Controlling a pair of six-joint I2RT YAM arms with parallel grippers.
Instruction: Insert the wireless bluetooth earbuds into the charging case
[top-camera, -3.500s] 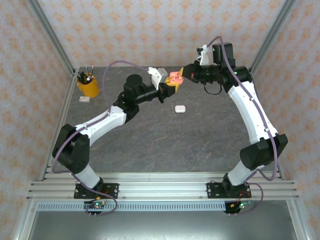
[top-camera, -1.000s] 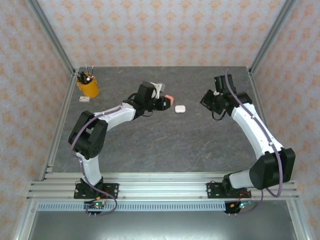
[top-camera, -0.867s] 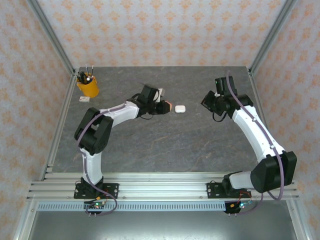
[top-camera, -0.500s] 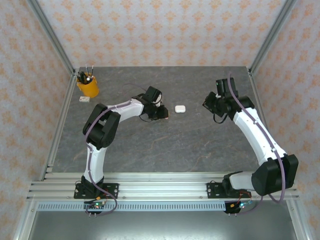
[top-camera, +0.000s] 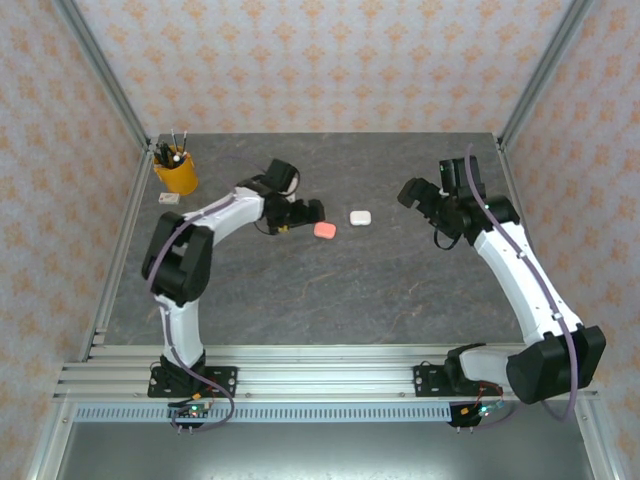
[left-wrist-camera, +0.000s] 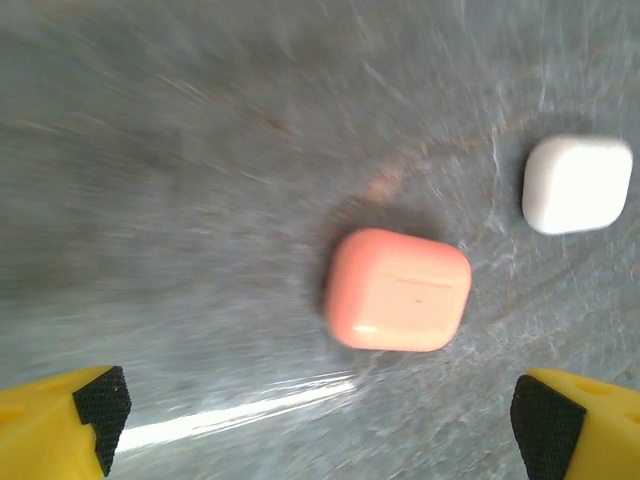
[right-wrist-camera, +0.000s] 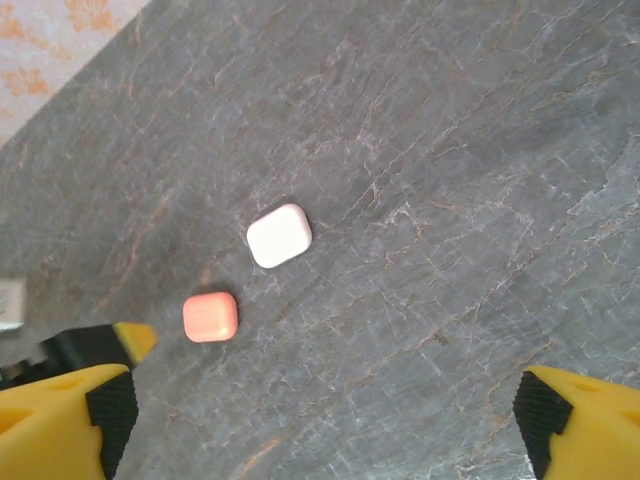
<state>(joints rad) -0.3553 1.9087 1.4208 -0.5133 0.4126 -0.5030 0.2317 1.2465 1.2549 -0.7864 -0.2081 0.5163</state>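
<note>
The coral-pink charging case (top-camera: 325, 229) lies shut on the dark stone table, with a shut white case (top-camera: 360, 216) just to its right. My left gripper (top-camera: 308, 211) is open just left of the pink case, not touching it. In the left wrist view the pink case (left-wrist-camera: 398, 290) lies ahead of the open left gripper (left-wrist-camera: 318, 415), and the white case (left-wrist-camera: 578, 184) is at the upper right. My right gripper (top-camera: 412, 191) is open to the right of both. Its view shows the white case (right-wrist-camera: 279, 235) and the pink case (right-wrist-camera: 210, 317) beyond the open right gripper (right-wrist-camera: 325, 412). The earbuds are out of view.
A yellow cup of pens (top-camera: 175, 172) stands at the back left with a small white block (top-camera: 169, 198) beside it. Metal frame posts (top-camera: 105, 85) rise at the table's back corners. A yellow fingertip (right-wrist-camera: 135, 338) of the left gripper shows next to the pink case.
Both grippers have opened. The left one has let the pink case go onto the table and drawn back to the left. The right arm has shifted slightly.
</note>
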